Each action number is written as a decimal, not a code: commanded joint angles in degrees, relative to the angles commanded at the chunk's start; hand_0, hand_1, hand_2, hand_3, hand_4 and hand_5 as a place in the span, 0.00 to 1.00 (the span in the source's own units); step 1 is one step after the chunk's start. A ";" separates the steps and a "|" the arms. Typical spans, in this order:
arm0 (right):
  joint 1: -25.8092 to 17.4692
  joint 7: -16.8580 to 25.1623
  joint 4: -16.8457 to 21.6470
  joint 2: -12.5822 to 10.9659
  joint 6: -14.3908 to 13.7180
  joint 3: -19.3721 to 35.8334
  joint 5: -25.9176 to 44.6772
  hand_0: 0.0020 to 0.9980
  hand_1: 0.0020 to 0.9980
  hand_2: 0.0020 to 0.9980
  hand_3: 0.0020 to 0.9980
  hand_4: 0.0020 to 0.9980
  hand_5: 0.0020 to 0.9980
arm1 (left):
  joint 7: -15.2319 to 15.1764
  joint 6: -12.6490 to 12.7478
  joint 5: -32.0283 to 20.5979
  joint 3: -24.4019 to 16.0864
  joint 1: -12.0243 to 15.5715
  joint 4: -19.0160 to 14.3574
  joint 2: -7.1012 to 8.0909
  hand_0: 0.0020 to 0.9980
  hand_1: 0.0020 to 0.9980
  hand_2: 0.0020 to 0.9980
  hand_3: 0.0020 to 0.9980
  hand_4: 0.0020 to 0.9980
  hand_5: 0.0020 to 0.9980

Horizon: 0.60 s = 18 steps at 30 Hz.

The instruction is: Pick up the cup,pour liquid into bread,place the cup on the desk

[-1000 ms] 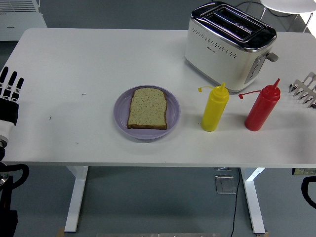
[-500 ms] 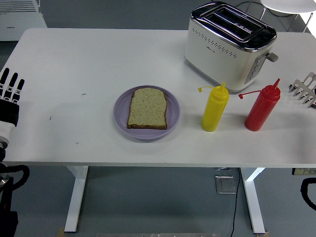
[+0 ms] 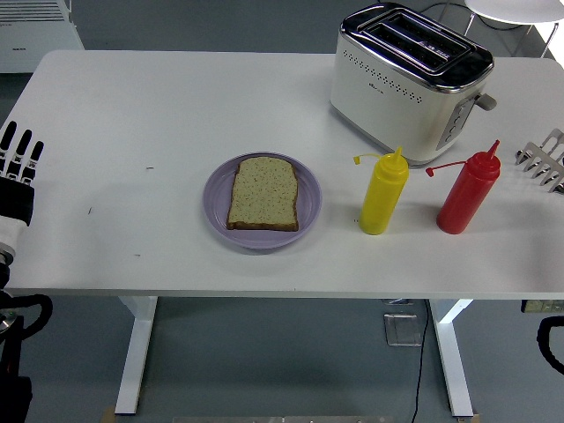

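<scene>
Change: nothing has moved over the last second; the left hand (image 3: 18, 163) sits in the same spot at the counter's left edge, and every item keeps its place.
Meaning for the task: no pick-up has begun, so I judge the whole job is still ahead.
Left hand fingers: extended, slightly apart, holding nothing.
Right hand: out of view.
Task's thing: no cup shows; the nearest pourable items are the yellow squeeze bottle (image 3: 382, 196) and the red squeeze bottle (image 3: 466, 196), both upright on the counter (image 3: 159, 97), right of the plate.
Bread: one slice (image 3: 263, 193) lies flat on the purple plate (image 3: 217, 209), near the counter's middle.
Surroundings: a white toaster (image 3: 408, 81) stands behind the bottles; a metal rack (image 3: 545, 159) pokes in at the right edge.
Obstacles: the left hand is well apart from both bottles, with the plate between; the toaster crowds the bottles from behind.
</scene>
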 joint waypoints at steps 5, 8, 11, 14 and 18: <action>0.07 0.03 0.01 0.03 0.04 0.08 0.07 0.81 0.73 0.76 0.76 0.57 0.39 | -0.01 0.01 0.00 -0.06 -0.09 0.00 -0.02 0.81 0.74 0.73 0.72 0.52 1.00; 0.13 0.03 0.01 0.04 0.04 0.15 0.11 0.81 0.73 0.76 0.76 0.57 0.39 | -0.01 0.02 -0.01 -0.08 -0.18 -0.01 -0.02 0.81 0.74 0.73 0.72 0.52 1.00; 0.19 0.04 0.02 0.04 0.06 0.22 0.12 0.81 0.73 0.76 0.76 0.57 0.39 | -0.01 0.02 -0.02 -0.10 -0.25 -0.01 -0.02 0.81 0.74 0.73 0.72 0.52 1.00; 0.20 0.05 0.00 0.04 0.05 0.25 0.19 0.81 0.73 0.76 0.76 0.57 0.39 | -0.01 0.02 -0.03 -0.13 -0.32 -0.03 -0.01 0.81 0.74 0.73 0.72 0.52 1.00; 0.22 0.04 -0.01 0.04 0.07 0.22 0.21 0.81 0.73 0.76 0.76 0.57 0.39 | -0.01 0.02 -0.04 -0.17 -0.33 -0.04 -0.01 0.81 0.74 0.73 0.72 0.52 1.00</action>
